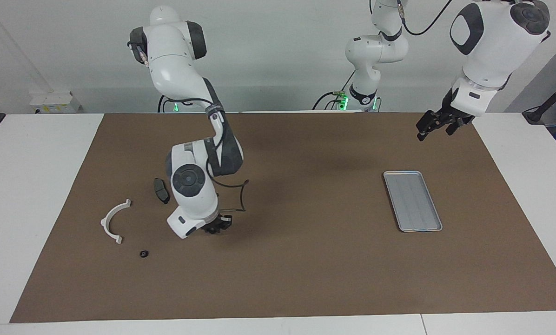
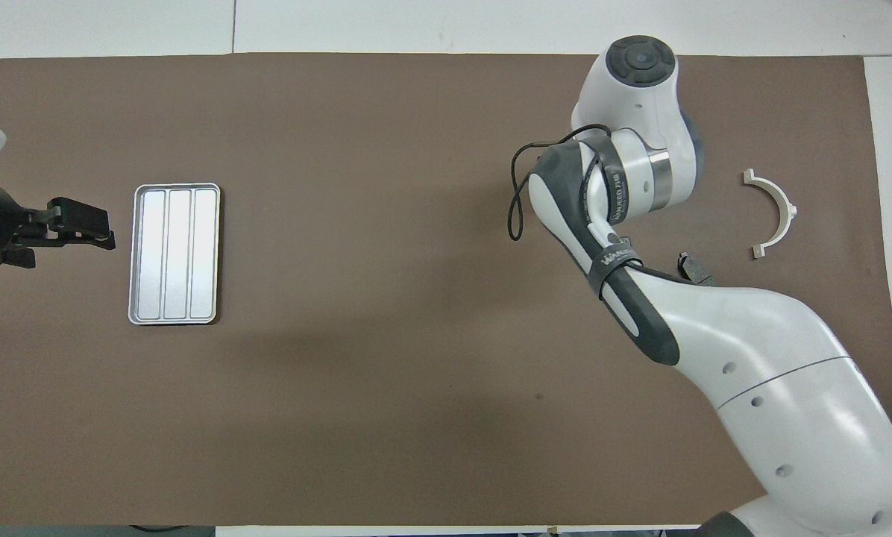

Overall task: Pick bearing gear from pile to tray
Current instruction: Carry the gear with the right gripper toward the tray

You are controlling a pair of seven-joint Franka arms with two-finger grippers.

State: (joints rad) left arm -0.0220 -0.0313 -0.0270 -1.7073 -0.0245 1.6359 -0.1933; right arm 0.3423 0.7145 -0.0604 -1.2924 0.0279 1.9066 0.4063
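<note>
The pile lies toward the right arm's end of the mat: a white half-ring bracket [image 1: 115,221] [image 2: 779,213], two dark grey brake pads [image 1: 162,190] [image 2: 693,268] and a tiny black ring [image 1: 143,254]. My right gripper [image 1: 217,227] is down at the mat beside the brake pads, a little farther from the robots; in the overhead view its own wrist hides it. What it holds, if anything, is hidden. The silver-grey tray [image 1: 412,200] [image 2: 175,253] is empty. My left gripper [image 1: 433,125] [image 2: 80,224] waits open in the air beside the tray.
A brown mat [image 1: 306,260] covers the table's middle, with white table edges around it. A loose black cable [image 1: 241,195] loops off the right arm's wrist. Two brake pads show, one mostly hidden by the right arm.
</note>
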